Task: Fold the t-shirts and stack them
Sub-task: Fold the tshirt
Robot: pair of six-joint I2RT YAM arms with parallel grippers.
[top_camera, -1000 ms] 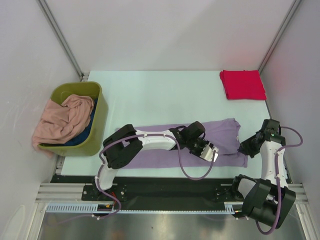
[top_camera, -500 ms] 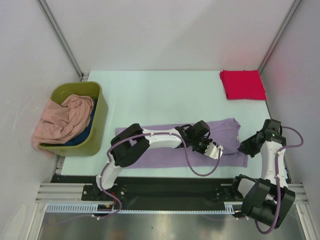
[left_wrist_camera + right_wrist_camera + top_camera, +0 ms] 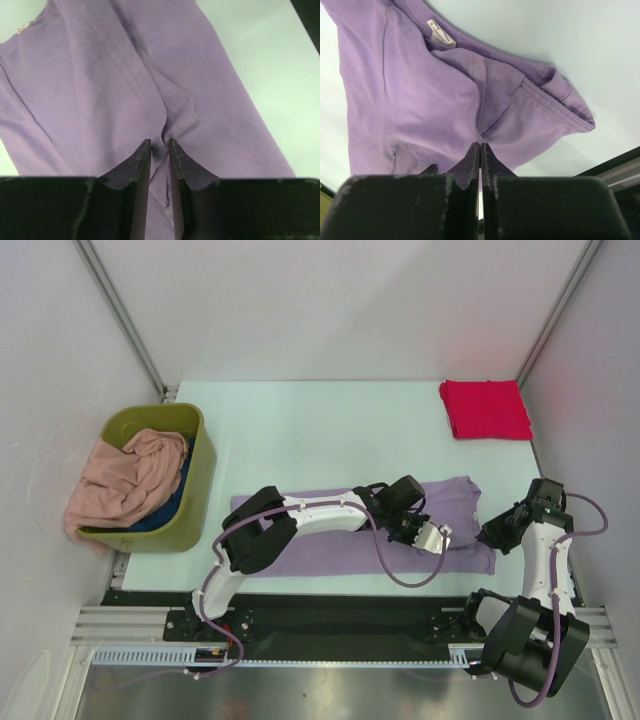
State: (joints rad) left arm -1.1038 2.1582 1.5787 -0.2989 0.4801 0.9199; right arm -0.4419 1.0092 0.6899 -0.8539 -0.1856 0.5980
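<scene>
Now left gripper nips a ridge of lavender shirt, right gripper clamps its collar end; best lift evenly, taut.

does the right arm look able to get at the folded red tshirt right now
Probably not yet. The way to the red t-shirt lies bare, but the right gripper is pinched shut on the lavender t-shirt and would have to let go first.

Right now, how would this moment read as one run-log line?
left gripper: pinching lavender t-shirt fold | right gripper: shut on its collar end | red t-shirt: folded, far right corner | salmon-pink t-shirt: in olive bin
</scene>
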